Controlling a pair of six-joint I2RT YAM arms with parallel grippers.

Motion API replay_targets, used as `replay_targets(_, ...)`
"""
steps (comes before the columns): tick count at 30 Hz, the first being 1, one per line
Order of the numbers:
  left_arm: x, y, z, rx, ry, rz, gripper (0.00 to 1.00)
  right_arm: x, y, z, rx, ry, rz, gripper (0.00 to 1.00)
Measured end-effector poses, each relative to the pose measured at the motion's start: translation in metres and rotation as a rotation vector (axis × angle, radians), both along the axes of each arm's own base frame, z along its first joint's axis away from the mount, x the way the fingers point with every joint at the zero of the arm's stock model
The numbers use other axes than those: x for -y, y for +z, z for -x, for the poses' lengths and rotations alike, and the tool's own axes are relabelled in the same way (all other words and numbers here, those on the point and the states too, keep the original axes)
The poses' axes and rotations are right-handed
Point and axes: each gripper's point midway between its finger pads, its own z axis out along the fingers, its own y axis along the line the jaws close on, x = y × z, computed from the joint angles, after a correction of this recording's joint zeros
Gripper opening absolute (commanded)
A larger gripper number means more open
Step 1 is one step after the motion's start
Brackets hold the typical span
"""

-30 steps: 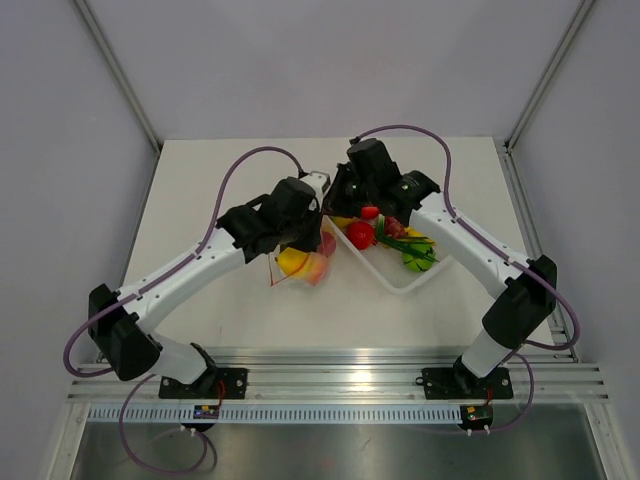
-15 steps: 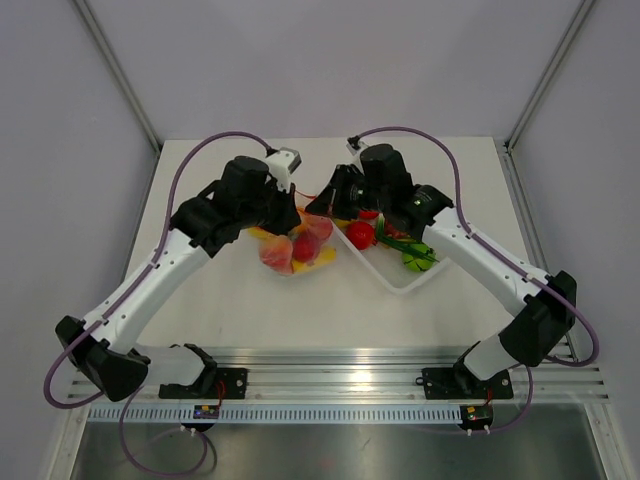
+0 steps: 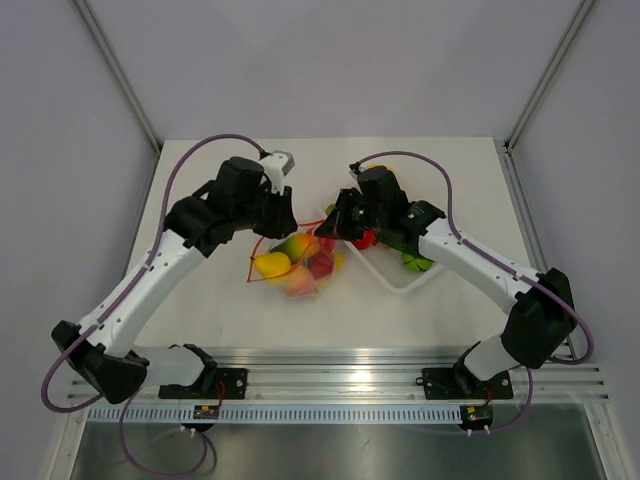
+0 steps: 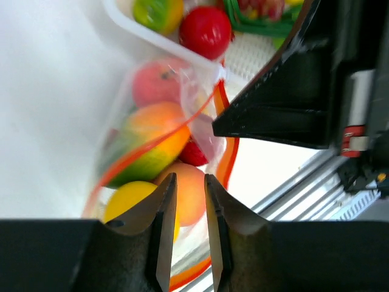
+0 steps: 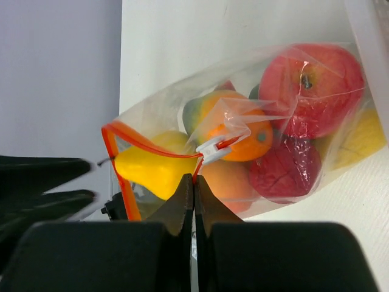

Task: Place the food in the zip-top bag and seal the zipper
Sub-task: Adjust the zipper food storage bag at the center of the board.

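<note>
From above, the right fingertips show at the bag's orange-red strip, but the left ones are hidden beneath the black wrist, so only the wrist cameras show their grip. Nearest the arm bases, the table (image 3: 340, 325) runs up to the zip-top bag (image 3: 295, 268). The bag lies on its side between the two arms, just beside the left wall of the white tray (image 3: 385, 278).

The left gripper (image 4: 189, 179) hangs over the bag with its jaws a narrow slot apart. That view is close and blurred, and I cannot tell whether any film or strip sits in the slot. The right gripper (image 5: 193, 179) is clenched, jaws pressed flat together, seemingly on the zipper (image 5: 124, 182) just below its white slider (image 5: 213, 149). The orange-red strip bends at a corner and its two sides stand apart, so the mouth gapes. Its lower run is cut off behind the right fingers.

Inside the bag the food is packed touching:
- a yellow toy fruit (image 5: 152, 170) at the mouth
- a toy mango (image 5: 240, 125)
- an orange toy peach (image 5: 222, 182)
- a dark red piece (image 5: 285, 167), half veiled by crinkled film
- a red toy apple (image 5: 310, 85) at the closed end

Farther off, the tray holds a toy tomato (image 4: 205, 30) and a green-yellow fruit (image 4: 157, 12) clipped by the frame edge. From above, the right arm covers much of the tray.
</note>
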Motion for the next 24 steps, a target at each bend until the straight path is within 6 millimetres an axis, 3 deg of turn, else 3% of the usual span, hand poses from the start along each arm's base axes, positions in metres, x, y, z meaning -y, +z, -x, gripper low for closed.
replay_targets(3,-0.019,0.034,-0.004,0.075,0.112,0.026,0.26,0.001,0.002,0.0,0.004,-0.005,-0.001,0.0)
replay_targets(5,-0.043,0.047,-0.002,0.094,0.23,0.039,0.28,0.002,0.003,0.001,0.006,-0.007,-0.004,0.0)
replay_targets(6,-0.056,0.049,0.001,0.093,0.292,0.041,0.4,0.002,0.004,0.001,0.007,-0.007,-0.005,0.0)
replay_targets(7,-0.067,0.048,0.004,0.088,0.338,0.037,0.43,0.002,0.005,0.001,0.008,-0.009,-0.007,0.0)
replay_targets(9,-0.087,0.037,0.013,0.06,0.446,0.051,0.53,0.002,0.006,0.001,0.008,-0.01,-0.009,0.0)
replay_targets(11,-0.096,0.011,0.033,-0.014,0.497,0.062,0.54,0.002,0.006,0.001,0.007,-0.011,-0.011,0.0)
replay_targets(18,-0.088,-0.085,0.082,-0.283,0.552,0.154,0.45,0.002,0.006,0.002,0.006,-0.011,-0.011,0.0)
replay_targets(21,-0.082,-0.099,0.095,-0.324,0.551,0.205,0.44,0.002,0.006,0.002,0.006,-0.011,-0.011,0.0)
replay_targets(24,-0.074,-0.091,0.098,-0.308,0.533,0.272,0.41,0.002,0.007,0.002,0.007,-0.011,-0.012,0.0)
